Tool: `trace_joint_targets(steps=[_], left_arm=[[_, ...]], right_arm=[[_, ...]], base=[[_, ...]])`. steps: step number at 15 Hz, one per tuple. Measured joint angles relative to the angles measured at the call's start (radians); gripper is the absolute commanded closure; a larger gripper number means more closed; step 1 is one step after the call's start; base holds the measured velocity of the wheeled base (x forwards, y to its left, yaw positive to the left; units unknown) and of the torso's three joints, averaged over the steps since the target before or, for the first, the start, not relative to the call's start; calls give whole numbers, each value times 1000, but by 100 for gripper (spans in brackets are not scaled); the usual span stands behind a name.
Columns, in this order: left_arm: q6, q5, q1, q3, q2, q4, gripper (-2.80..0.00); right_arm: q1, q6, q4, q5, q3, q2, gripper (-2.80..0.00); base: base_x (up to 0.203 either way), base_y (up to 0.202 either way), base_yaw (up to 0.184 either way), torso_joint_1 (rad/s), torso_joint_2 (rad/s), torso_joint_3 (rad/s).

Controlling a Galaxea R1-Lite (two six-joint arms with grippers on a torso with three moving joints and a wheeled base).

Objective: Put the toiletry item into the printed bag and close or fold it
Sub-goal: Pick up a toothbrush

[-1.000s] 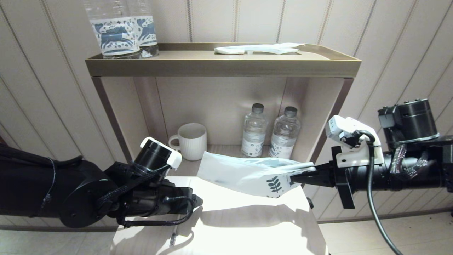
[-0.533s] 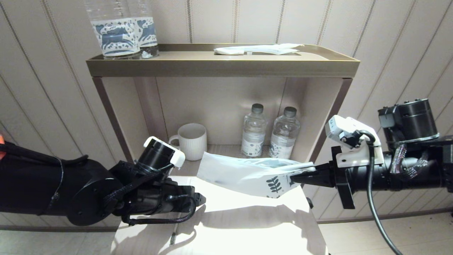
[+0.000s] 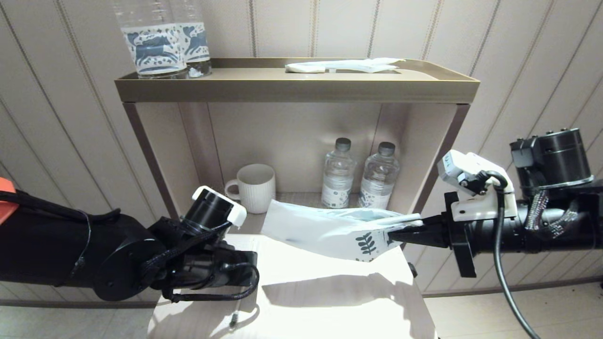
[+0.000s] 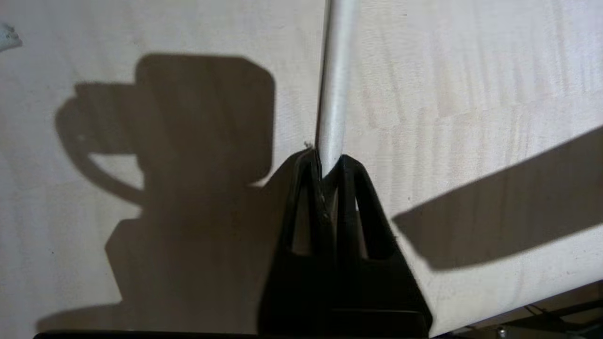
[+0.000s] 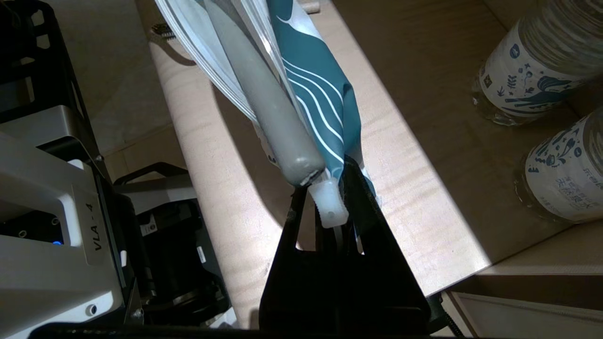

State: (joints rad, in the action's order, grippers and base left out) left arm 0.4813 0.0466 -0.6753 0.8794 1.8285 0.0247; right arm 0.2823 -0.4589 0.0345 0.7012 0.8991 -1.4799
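Beside jaws, white housing (image 5: 96, 230) marked "VLA-4"

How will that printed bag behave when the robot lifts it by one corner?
Probably floppy: the printed bag, pinched by the right end effector, sags toward the table. Likely light and slippery, being thin glossy film.

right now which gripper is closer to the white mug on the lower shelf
Left. The left gripper sits low over the table just in front of the white mug; the right gripper holds the printed bag well off to the mug's right.
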Motion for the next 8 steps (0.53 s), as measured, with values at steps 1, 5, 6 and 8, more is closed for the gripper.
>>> trace_joint_targets(steps=[1, 5, 6, 8], left_arm=[[0, 0, 0, 1, 0, -1, 0], [0, 25, -7, 0, -1, -1, 0], [-1, 41, -12, 0, -5, 0, 0], [-4, 59, -30, 5, -28, -10, 0]], right_arm=[[0, 0, 0, 0, 0, 2, 0], [0, 0, 0, 1, 0, 9, 0], [0, 0, 0, 1, -1, 10, 0], [1, 0, 0, 0, -3, 11, 0]], base=[[0, 0, 0, 0, 0, 0], [0, 0, 0, 0, 0, 0], [0, 0, 0, 0, 0, 0], [0, 0, 0, 0, 0, 0]])
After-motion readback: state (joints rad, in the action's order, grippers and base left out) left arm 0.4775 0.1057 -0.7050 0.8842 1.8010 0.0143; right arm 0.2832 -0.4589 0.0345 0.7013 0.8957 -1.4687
